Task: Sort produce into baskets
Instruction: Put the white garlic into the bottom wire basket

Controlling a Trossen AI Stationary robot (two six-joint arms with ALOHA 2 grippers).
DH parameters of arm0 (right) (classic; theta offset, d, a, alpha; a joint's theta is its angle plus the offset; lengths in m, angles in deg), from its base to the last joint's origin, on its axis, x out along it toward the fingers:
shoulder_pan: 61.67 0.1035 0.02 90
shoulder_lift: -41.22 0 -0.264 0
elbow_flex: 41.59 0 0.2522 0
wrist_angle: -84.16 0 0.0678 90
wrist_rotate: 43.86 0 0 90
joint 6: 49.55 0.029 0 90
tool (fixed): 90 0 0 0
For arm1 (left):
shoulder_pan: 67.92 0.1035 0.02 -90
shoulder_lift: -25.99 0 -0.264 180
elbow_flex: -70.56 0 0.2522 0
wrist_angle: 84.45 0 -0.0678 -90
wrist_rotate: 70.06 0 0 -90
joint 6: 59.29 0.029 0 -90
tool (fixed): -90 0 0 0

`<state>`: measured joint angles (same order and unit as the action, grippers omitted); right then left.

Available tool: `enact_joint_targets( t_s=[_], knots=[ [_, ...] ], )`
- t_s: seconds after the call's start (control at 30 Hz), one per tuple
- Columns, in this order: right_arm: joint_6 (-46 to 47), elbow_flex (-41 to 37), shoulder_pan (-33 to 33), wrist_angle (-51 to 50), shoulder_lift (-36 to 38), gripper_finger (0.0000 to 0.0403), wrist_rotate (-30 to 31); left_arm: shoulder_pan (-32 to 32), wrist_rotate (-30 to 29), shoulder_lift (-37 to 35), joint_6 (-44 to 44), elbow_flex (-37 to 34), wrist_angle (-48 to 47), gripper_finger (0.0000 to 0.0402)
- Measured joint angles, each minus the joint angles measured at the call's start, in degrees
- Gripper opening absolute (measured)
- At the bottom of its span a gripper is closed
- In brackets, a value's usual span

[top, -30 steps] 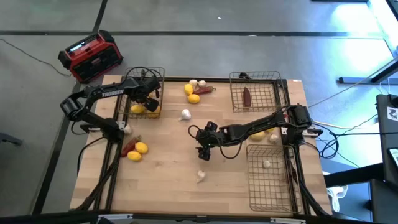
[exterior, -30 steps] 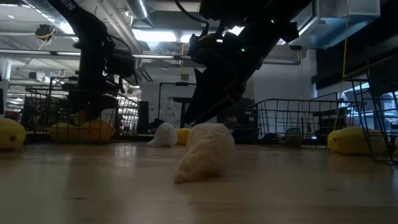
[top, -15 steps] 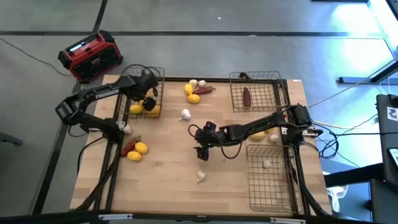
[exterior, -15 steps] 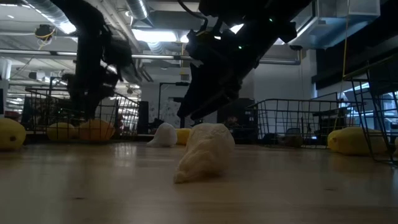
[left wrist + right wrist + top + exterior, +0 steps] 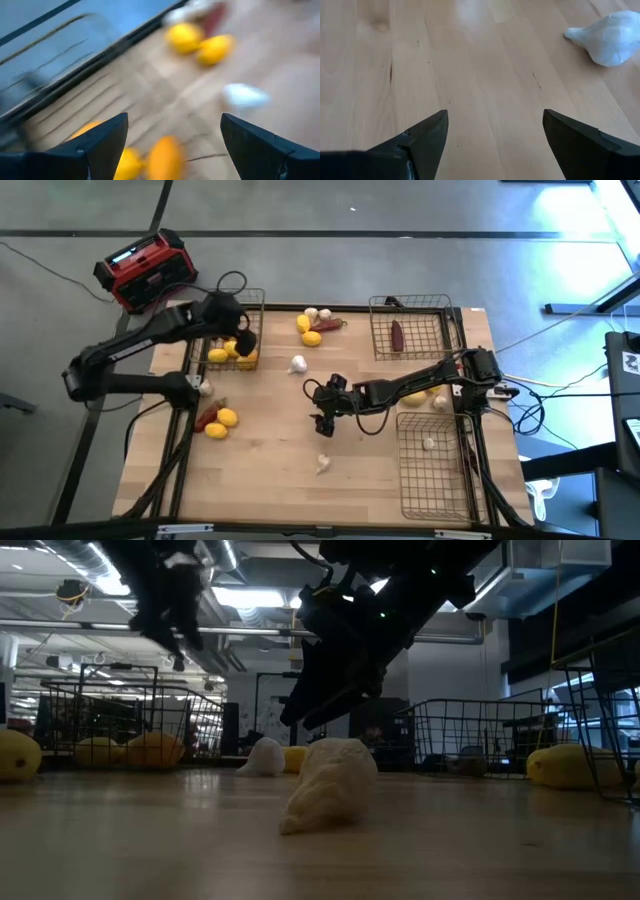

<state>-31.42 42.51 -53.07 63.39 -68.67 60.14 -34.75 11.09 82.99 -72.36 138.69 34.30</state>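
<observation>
My left gripper hangs open above the far-left basket, touching nothing. An orange fruit and yellow fruits lie on that basket's floor. My right gripper stands open over the middle of the table, pointing slantwise down at bare wood. A white garlic bulb lies on the table just nearer than it, big in the low view.
Lemons, garlic and a red piece lie at the far middle, and one garlic bulb lies nearer. A red piece and lemon lie left. The far-right basket holds a red piece, the near-right basket garlic. A red-and-black box sits off the table.
My left gripper has risen out of the far-left basket and tipped less steeply downward, its elbow swinging out toward the left. The fruits stay lying in the basket. My right gripper has kept still.
</observation>
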Motion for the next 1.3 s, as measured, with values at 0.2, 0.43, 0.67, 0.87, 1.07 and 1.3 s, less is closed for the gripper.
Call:
enact_joint_targets(
  t_s=[0.2, 0.43, 0.67, 0.87, 1.07, 1.3],
  knots=[
    [0.04, -0.02, 0.00, 0.07, 0.00, 0.0319, 0.02, -9.93, 3.95, 0.57, 1.04, 0.00, 7.67, 0.0315],
    [0.07, -0.02, 0.00, 0.09, 0.00, 0.0319, -0.02, -19.15, 4.04, 7.20, 0.64, 0.02, 14.53, 0.0315],
    [0.11, 0.00, 0.00, -0.44, 0.00, 0.0319, -0.12, -24.10, 3.82, 17.56, -4.48, 0.02, 16.62, 0.0315],
    [0.60, -0.02, 0.00, -1.00, 0.00, 0.0319, -1.69, -25.00, 3.03, 26.34, -8.02, 0.02, 16.85, 0.0315],
    [1.16, -0.02, 0.09, -3.26, 0.00, 0.0319, -2.52, -24.94, -1.69, 32.27, -12.01, 0.02, 16.72, 0.0315],
    [1.16, -0.02, 0.09, -3.99, 0.00, 0.0319, -3.60, -23.50, -6.04, 37.56, -12.87, 0.02, 16.93, 0.0315]
  ],
)
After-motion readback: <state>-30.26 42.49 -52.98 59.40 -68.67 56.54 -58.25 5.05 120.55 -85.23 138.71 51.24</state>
